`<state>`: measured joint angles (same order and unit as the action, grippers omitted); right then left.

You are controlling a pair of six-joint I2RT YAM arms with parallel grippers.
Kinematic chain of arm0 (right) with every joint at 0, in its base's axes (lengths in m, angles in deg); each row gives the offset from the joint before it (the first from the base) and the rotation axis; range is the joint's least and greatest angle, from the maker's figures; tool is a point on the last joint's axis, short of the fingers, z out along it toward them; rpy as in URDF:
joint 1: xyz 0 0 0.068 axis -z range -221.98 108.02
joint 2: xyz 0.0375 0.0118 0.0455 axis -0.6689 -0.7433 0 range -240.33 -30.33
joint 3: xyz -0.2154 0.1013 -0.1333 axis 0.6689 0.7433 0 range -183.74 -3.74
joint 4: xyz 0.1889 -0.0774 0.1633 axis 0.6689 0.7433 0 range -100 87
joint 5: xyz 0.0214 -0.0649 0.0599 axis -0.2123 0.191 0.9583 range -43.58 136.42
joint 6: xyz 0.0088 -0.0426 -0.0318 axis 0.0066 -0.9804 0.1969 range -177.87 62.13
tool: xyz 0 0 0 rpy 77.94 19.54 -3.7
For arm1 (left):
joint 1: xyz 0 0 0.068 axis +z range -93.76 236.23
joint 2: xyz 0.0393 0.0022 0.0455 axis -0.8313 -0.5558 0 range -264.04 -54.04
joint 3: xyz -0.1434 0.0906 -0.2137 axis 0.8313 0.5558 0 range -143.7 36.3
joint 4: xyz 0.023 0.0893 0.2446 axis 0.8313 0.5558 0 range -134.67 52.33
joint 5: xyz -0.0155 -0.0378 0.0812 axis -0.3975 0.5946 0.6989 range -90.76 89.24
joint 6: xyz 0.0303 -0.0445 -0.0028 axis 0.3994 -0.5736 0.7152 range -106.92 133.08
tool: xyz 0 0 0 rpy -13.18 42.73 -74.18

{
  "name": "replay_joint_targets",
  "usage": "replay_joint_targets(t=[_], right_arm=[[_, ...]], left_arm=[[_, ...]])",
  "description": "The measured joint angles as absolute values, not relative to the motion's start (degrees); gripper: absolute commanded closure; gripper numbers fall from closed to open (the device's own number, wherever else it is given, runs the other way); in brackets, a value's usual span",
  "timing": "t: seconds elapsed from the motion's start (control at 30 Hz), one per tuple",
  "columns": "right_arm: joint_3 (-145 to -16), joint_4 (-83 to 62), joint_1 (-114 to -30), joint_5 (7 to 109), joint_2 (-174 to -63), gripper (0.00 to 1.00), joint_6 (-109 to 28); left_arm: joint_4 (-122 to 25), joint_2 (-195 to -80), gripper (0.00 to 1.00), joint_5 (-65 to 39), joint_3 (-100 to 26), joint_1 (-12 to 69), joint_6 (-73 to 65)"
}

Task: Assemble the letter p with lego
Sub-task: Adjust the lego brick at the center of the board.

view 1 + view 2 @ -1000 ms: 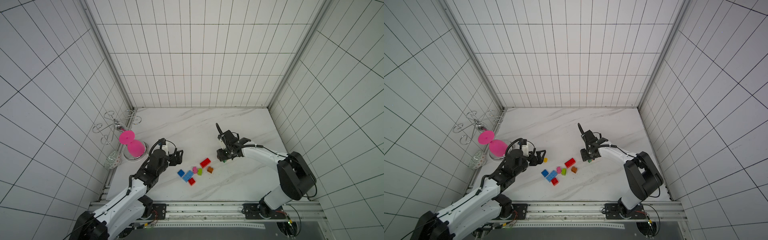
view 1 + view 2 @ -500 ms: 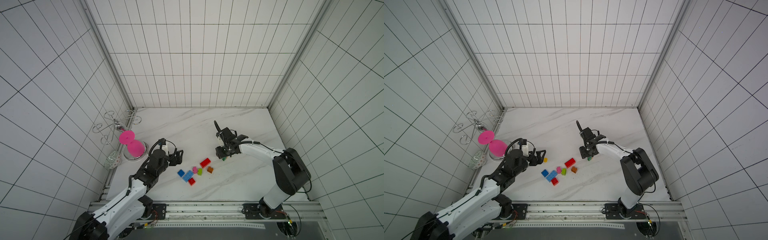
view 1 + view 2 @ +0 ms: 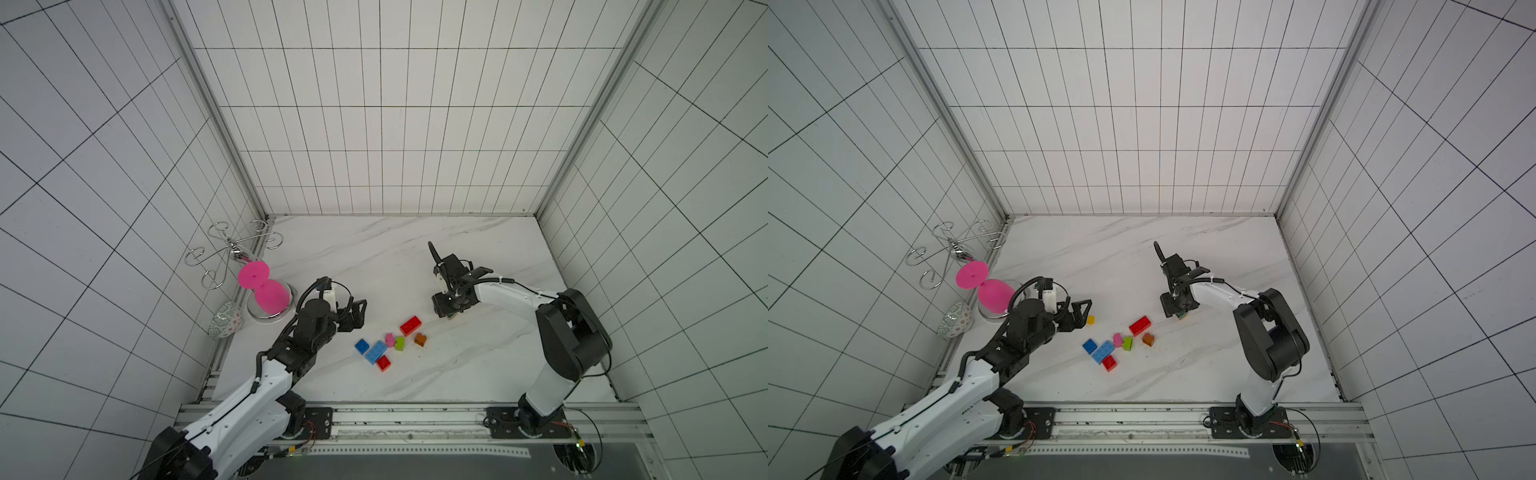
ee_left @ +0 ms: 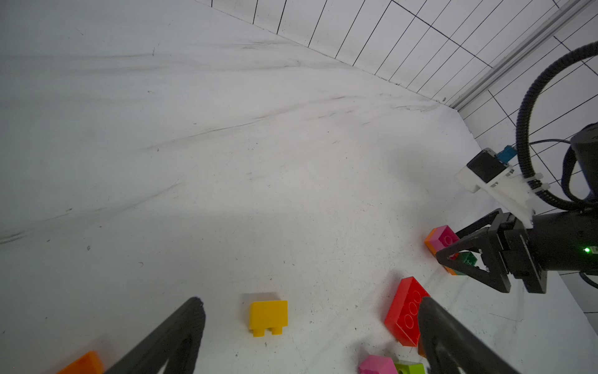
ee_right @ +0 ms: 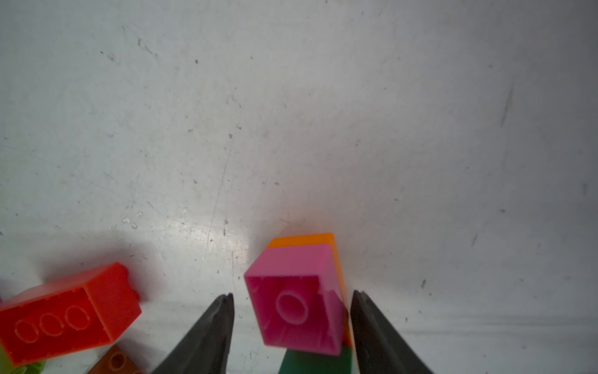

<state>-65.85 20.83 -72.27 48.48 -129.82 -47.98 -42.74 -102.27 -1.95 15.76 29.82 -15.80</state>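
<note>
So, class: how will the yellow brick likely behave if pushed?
The yellow brick looks like hard glossy plastic: probably stiff and light. It lies on its side on the smooth table, so a push should slide it, not roll it.

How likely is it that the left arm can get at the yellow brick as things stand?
Probably yes: the left end effector is open, and the yellow brick lies close by, in line with its gap, with nothing between them.
</note>
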Motion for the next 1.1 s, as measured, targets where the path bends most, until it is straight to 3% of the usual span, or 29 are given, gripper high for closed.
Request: replay_joint_targets(t=[0.1, 0.33, 0.53, 0.8, 1.1], right_arm=[[-65.9, 20.9, -71.2, 49.0, -130.1, 0.47, -47.9], [-66.0, 20.8, -68.9, 52.2, -130.0, 0.41, -47.4], [-65.9, 20.9, -69.0, 52.6, -126.3, 0.3, -46.4], [-67.4, 20.7, -78.6, 53.7, -121.3, 0.24, -52.1], [-69.2, 24.3, -87.5, 51.1, -127.2, 0.0, -60.3]], left_arm=[[-42.7, -102.1, 0.02, -2.0, 15.8, 29.8, -15.8], [-42.7, -102.0, 0.02, -2.0, 15.8, 29.8, -15.8], [-42.7, -102.0, 0.02, -2.0, 15.8, 29.8, -15.8], [-42.8, -101.1, 0.02, -1.6, 16.7, 29.8, -15.9], [-43.0, -100.6, 0.02, -1.0, 17.1, 29.8, -15.9]])
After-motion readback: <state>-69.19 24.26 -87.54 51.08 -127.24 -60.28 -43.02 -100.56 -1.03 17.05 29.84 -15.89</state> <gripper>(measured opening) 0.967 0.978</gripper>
